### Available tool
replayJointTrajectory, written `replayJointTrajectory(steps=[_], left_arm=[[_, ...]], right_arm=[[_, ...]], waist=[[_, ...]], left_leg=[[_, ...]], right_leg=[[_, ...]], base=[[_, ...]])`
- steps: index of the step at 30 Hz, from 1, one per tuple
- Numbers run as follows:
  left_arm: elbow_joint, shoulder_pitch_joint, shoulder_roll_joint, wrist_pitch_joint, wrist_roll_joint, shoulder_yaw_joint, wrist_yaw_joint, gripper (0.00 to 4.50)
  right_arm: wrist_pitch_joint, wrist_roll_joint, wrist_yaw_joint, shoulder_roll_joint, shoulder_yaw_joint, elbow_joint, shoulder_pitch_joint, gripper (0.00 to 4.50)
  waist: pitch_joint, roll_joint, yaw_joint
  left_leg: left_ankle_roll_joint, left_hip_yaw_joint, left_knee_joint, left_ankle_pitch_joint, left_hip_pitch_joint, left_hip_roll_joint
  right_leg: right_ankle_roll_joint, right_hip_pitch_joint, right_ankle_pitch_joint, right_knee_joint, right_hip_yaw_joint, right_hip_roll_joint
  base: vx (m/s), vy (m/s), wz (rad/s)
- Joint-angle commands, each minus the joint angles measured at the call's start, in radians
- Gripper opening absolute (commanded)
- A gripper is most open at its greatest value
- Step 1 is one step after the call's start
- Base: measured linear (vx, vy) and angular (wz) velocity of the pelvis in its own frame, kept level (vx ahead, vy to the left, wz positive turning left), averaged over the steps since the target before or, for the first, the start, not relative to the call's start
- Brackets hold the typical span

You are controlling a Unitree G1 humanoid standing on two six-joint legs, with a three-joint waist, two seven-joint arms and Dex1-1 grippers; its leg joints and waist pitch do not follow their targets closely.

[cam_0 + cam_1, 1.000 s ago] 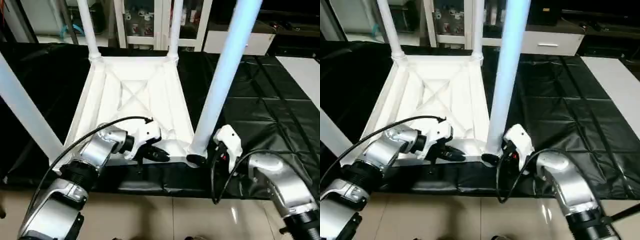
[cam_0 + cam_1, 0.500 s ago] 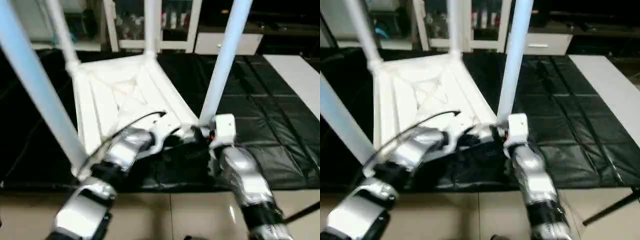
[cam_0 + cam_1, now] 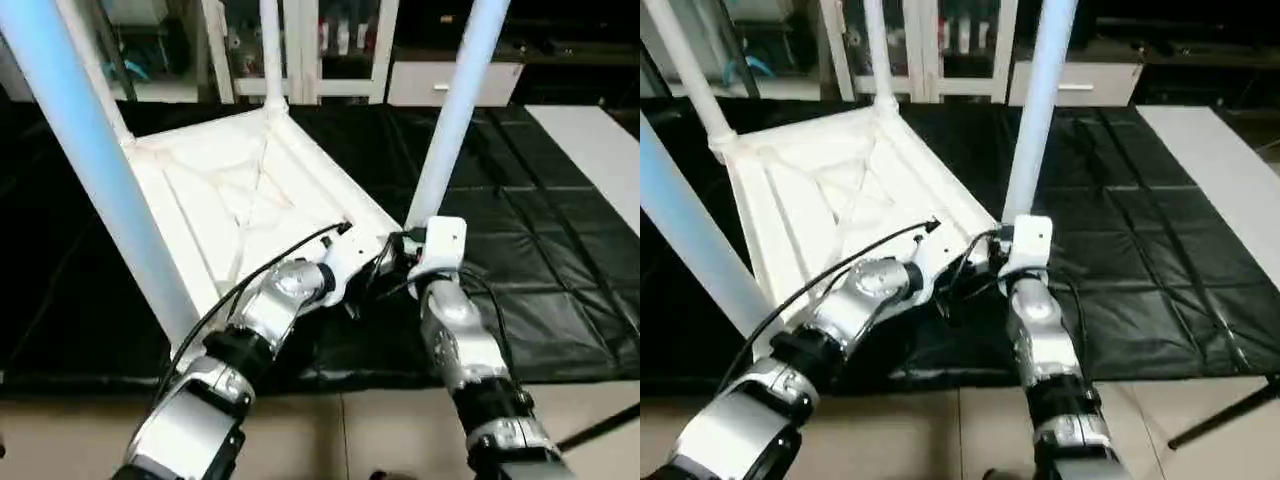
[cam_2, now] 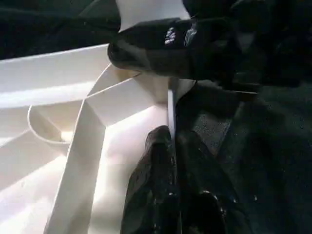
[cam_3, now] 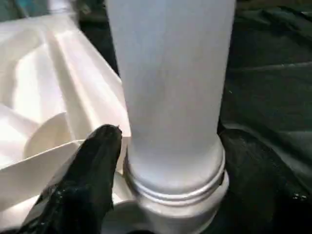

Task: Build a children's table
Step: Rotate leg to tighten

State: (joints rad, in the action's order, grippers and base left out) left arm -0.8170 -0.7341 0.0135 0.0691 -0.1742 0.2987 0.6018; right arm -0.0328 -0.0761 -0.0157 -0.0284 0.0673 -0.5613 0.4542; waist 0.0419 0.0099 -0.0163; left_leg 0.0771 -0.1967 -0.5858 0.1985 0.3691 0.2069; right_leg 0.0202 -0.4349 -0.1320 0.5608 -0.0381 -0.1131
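Note:
The children's table lies upside down, its white ribbed top on the black mat with all its legs standing up. My left gripper is shut on the thin raised rim of the top, close to the near right corner. My right gripper sits around the base of the near right leg, whose tube and collar rise straight in front of the right wrist camera. The near left leg stands tall at the left. Two far legs stand at the back corners.
A black padded mat covers the raised work table under the children's table. Pale tiles show below its near edge. White glass-door cabinets and a low white drawer unit stand behind. A white panel lies at the right.
The whole picture has shifted and turned. My left gripper has come right along the near rim, close to my right gripper. The right gripper has stayed at the leg's base.

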Motion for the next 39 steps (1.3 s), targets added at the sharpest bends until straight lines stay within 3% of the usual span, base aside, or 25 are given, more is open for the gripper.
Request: replayJointTrajectory(steps=[1,2,3,5,6,7,9,11,12,13,14,15,16,19,21,22,24,28,29,31,32,33,35,37,39], left_arm=[[-0.023,0.037,0.011,-0.065,0.011,0.019,0.077,0.0],[-0.021,0.04,0.018,-0.074,0.011,0.024,0.095,0.0],[-0.021,0.042,0.031,-0.087,0.017,0.02,0.118,0.0],[-0.022,0.042,0.042,-0.093,0.019,0.019,0.135,0.0],[-0.024,0.041,0.058,-0.124,0.016,0.028,0.167,0.0],[-0.026,0.039,0.074,-0.164,0.016,0.038,0.207,0.0],[-0.04,0.032,0.109,-0.218,0.014,0.055,0.276,0.0],[-0.055,0.028,0.135,-0.273,0.014,0.069,0.338,0.0],[-0.056,0.028,0.138,-0.277,0.015,0.069,0.344,0.0],[-0.058,0.031,0.161,-0.276,0.027,0.06,0.401,0.0],[-0.057,0.032,0.167,-0.277,0.032,0.058,0.423,0.0],[-0.056,0.034,0.176,-0.28,0.04,0.056,0.45,0.0],[-0.052,0.037,0.186,-0.283,0.051,0.053,0.483,0.0],[-0.022,0.056,0.218,-0.279,0.098,0.042,0.592,0.0],[-0.009,0.066,0.23,-0.279,0.115,0.042,0.628,0.0],[-0.004,0.069,0.232,-0.281,0.121,0.042,0.637,0.0],[0.042,0.099,0.241,-0.271,0.171,0.04,0.722,0.0],[0.076,0.123,0.24,-0.272,0.198,0.033,0.752,0.0],[0.078,0.127,0.236,-0.29,0.197,0.026,0.732,0.0],[0.089,0.133,0.228,-0.313,0.204,0.009,0.698,0.0],[0.096,0.135,0.224,-0.318,0.21,-0.001,0.686,0.28],[0.122,0.145,0.224,-0.313,0.232,-0.022,0.679,0.28],[0.17,0.162,0.224,-0.287,0.269,-0.051,0.674,0.55],[0.24,0.191,0.227,-0.255,0.309,-0.082,0.672,0.64],[0.337,0.236,0.226,-0.239,0.344,-0.12,0.629,0.78]], right_arm=[[-0.014,-0.003,0.061,0.015,-0.059,0.148,-0.039,3.54],[-0.023,-0.007,0.071,0.024,-0.062,0.179,-0.057,3.54],[-0.054,0.008,0.081,0.054,-0.074,0.25,-0.096,3.66],[-0.085,0.028,0.086,0.082,-0.087,0.307,-0.128,3.66],[-0.11,0.018,0.107,0.103,-0.088,0.373,-0.166,3.66],[-0.134,-0.001,0.14,0.123,-0.088,0.435,-0.205,3.66],[-0.193,-0.043,0.222,0.173,-0.099,0.562,-0.297,3.66],[-0.234,-0.064,0.292,0.222,-0.125,0.652,-0.365,3.66],[-0.238,-0.066,0.299,0.228,-0.127,0.661,-0.372,3.66],[-0.269,-0.104,0.363,0.287,-0.137,0.741,-0.436,3.66],[-0.275,-0.119,0.388,0.306,-0.139,0.759,-0.453,3.66],[-0.282,-0.139,0.42,0.331,-0.143,0.781,-0.474,3.66],[-0.288,-0.158,0.451,0.358,-0.136,0.8,-0.497,3.66],[-0.311,-0.197,0.545,0.438,-0.089,0.834,-0.555,3.66],[-0.316,-0.211,0.576,0.462,-0.067,0.837,-0.562,3.66],[-0.316,-0.212,0.579,0.465,-0.063,0.837,-0.561,3.66],[-0.336,-0.228,0.593,0.48,-0.039,0.848,-0.549,3.66],[-0.355,-0.254,0.583,0.487,-0.042,0.854,-0.528,3.66],[-0.356,-0.256,0.578,0.482,-0.049,0.855,-0.523,3.66],[-0.36,-0.26,0.577,0.47,-0.056,0.86,-0.523,3.66],[-0.363,-0.263,0.578,0.464,-0.058,0.863,-0.524,3.73],[-0.368,-0.268,0.578,0.45,-0.059,0.868,-0.529,3.73],[-0.368,-0.267,0.576,0.435,-0.064,0.874,-0.537,3.75],[-0.356,-0.254,0.562,0.416,-0.066,0.877,-0.544,3.75],[-0.348,-0.263,0.547,0.398,-0.063,0.887,-0.554,3.75]], waist=[[-0.053,-0.02,0.01],[-0.053,-0.02,0.01],[-0.054,-0.01,0.014],[-0.056,-0.015,0.02],[-0.057,-0.008,0.028],[-0.058,-0.01,0.033],[-0.062,-0.003,0.044],[-0.064,-0.005,0.055],[-0.065,-0.005,0.053],[-0.064,-0.005,0.053],[-0.064,-0.009,0.056],[-0.063,-0.007,0.058],[-0.064,-0.009,0.059],[-0.063,-0.014,0.061],[-0.063,-0.027,0.063],[-0.063,-0.022,0.065],[-0.061,-0.03,0.065],[-0.059,-0.033,0.068],[-0.058,-0.042,0.068],[-0.056,-0.047,0.069],[-0.058,-0.042,0.071],[-0.057,-0.049,0.069],[-0.058,-0.047,0.069],[-0.064,-0.035,0.072],[-0.06,-0.042,0.068]], left_leg=[[-0.087,0.0,0.077,0.25,0.004,0.002],[-0.087,0.0,0.077,0.25,0.004,0.002],[-0.081,0.001,0.079,0.253,0.001,0.003],[-0.077,-0.001,0.078,0.237,0.0,0.003],[-0.079,-0.001,0.077,0.228,-0.005,0.002],[-0.082,-0.004,0.075,0.221,-0.011,0.005],[-0.09,-0.003,0.076,0.219,-0.01,0.008],[-0.09,-0.001,0.076,0.214,-0.007,0.008],[-0.088,0.0,0.076,0.21,-0.004,0.008],[-0.081,0.001,0.078,0.213,-0.001,0.009],[-0.084,0.0,0.076,0.217,-0.004,0.008],[-0.085,-0.001,0.076,0.228,-0.008,0.013],[-0.087,0.001,0.076,0.227,-0.003,0.012],[-0.097,-0.002,0.073,0.218,-0.003,0.012],[-0.102,-0.003,0.071,0.216,-0.001,0.013],[-0.103,-0.002,0.071,0.211,-0.001,0.012],[-0.101,-0.002,0.072,0.212,-0.001,0.014],[-0.096,-0.002,0.071,0.205,-0.001,0.014],[-0.094,-0.003,0.07,0.212,-0.001,0.014],[-0.078,-0.002,0.07,0.238,0.0,0.012],[-0.074,0.0,0.07,0.233,0.0,0.012],[-0.073,-0.002,0.07,0.233,0.002,0.012],[-0.069,-0.001,0.07,0.221,0.005,0.011],[-0.064,-0.001,0.068,0.198,-0.005,0.018],[-0.06,0.0,0.071,0.203,0.0,0.021]], right_leg=[[-0.161,0.053,-0.324,-0.065,0.008,-0.006],[-0.161,0.053,-0.324,-0.065,0.008,-0.006],[-0.159,0.053,-0.336,-0.065,0.01,-0.007],[-0.153,0.054,-0.326,-0.065,0.01,-0.005],[-0.154,0.054,-0.313,-0.063,0.012,-0.003],[-0.164,0.048,-0.279,-0.062,0.015,-0.003],[-0.173,0.055,-0.252,-0.059,0.016,-0.004],[-0.174,0.06,-0.233,-0.054,0.015,-0.005],[-0.178,0.061,-0.224,-0.051,0.015,-0.006],[-0.181,0.063,-0.224,-0.05,0.014,-0.007],[-0.179,0.063,-0.226,-0.051,0.014,-0.007],[-0.185,0.058,-0.225,-0.049,0.017,-0.009],[-0.188,0.063,-0.225,-0.047,0.016,-0.01],[-0.197,0.059,-0.221,-0.047,0.019,-0.012],[-0.198,0.061,-0.232,-0.045,0.018,-0.014],[-0.196,0.06,-0.244,-0.045,0.018,-0.015],[-0.19,0.059,-0.266,-0.045,0.018,-0.016],[-0.174,0.055,-0.295,-0.045,0.019,-0.016],[-0.169,0.054,-0.307,-0.046,0.019,-0.015],[-0.142,0.052,-0.365,-0.048,0.02,-0.015],[-0.142,0.052,-0.36,-0.045,0.021,-0.017],[-0.139,0.052,-0.353,-0.046,0.02,-0.015],[-0.147,0.055,-0.337,-0.04,0.02,-0.017],[-0.186,0.048,-0.254,-0.033,0.021,-0.016],[-0.201,0.054,-0.192,-0.026,0.019,-0.012]], base=[[0.0,0.0,0.0],[0.0,0.0,0.0],[0.0,0.0,0.0],[0.0,0.0,0.0],[0.0,0.0,0.0],[0.0,0.0,0.0],[0.0,0.0,0.0],[0.0,0.0,0.0],[0.0,0.0,0.0],[0.0,0.0,0.0],[0.0,0.0,0.0],[0.0,0.0,0.0],[0.0,0.0,0.0],[0.0,0.0,0.0],[0.0,0.0,0.0],[0.0,0.0,0.0],[0.0,0.0,0.0],[0.0,0.0,0.0],[0.0,0.0,0.0],[0.0,0.0,0.0],[0.0,0.0,0.0],[0.0,0.0,0.0],[0.0,0.0,0.0],[0.0,0.0,0.0],[0.0,0.0,0.0]])
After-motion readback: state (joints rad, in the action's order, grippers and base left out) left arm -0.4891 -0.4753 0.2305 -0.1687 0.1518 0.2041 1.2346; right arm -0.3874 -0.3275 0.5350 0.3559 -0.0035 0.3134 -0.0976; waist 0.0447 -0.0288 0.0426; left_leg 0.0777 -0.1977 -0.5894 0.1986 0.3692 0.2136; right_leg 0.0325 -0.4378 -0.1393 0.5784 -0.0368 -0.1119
